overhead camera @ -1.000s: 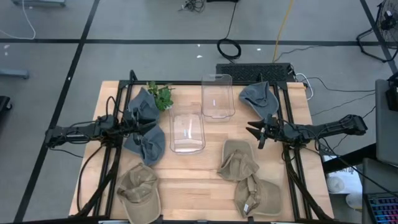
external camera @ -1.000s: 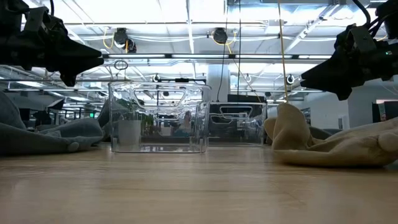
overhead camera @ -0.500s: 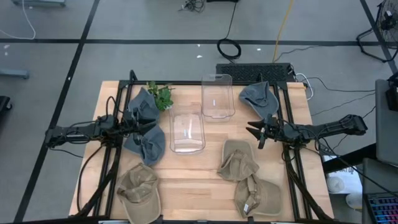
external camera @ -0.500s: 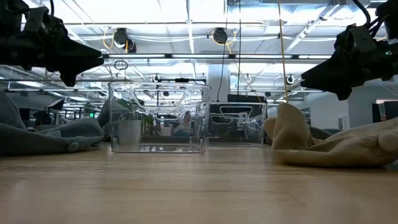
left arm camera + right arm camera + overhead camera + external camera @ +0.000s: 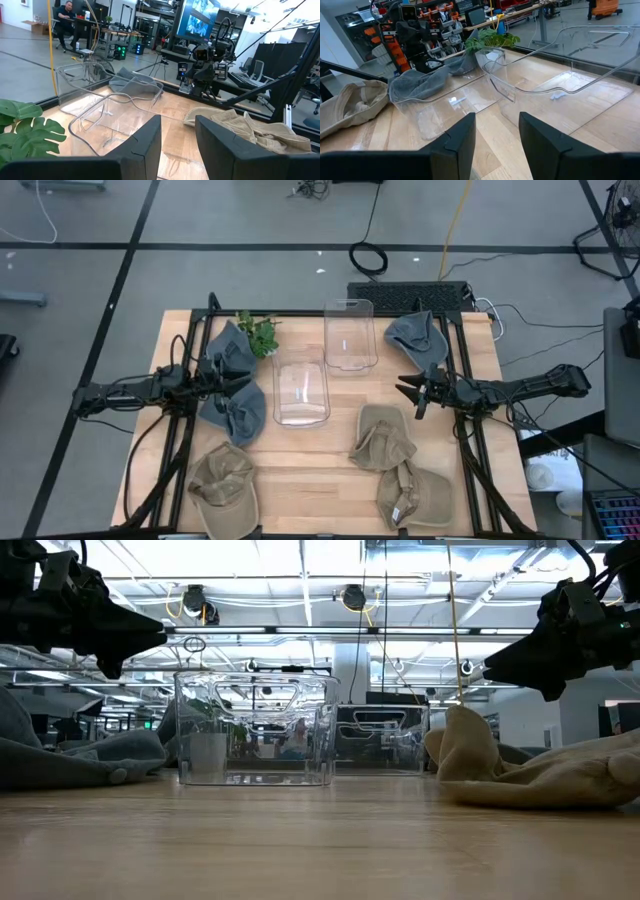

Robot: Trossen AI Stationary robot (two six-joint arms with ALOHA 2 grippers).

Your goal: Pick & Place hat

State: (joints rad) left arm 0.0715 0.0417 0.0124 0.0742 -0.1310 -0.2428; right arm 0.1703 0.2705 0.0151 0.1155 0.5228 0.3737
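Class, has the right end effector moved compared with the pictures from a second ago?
No. The right end effector sits at the same spot beside the clear bin.

Six hats lay crumpled on the table.
Three were grey (image 5: pixel 228 352) (image 5: pixel 235 410) (image 5: pixel 414 333), two left and one far right; three were tan (image 5: pixel 224 480) (image 5: pixel 384 436) (image 5: pixel 414 496), along the near edge.

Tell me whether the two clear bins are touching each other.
Cannot tell. In the high view the front bin and the back bin sit corner to corner, with no plain gap or contact visible.
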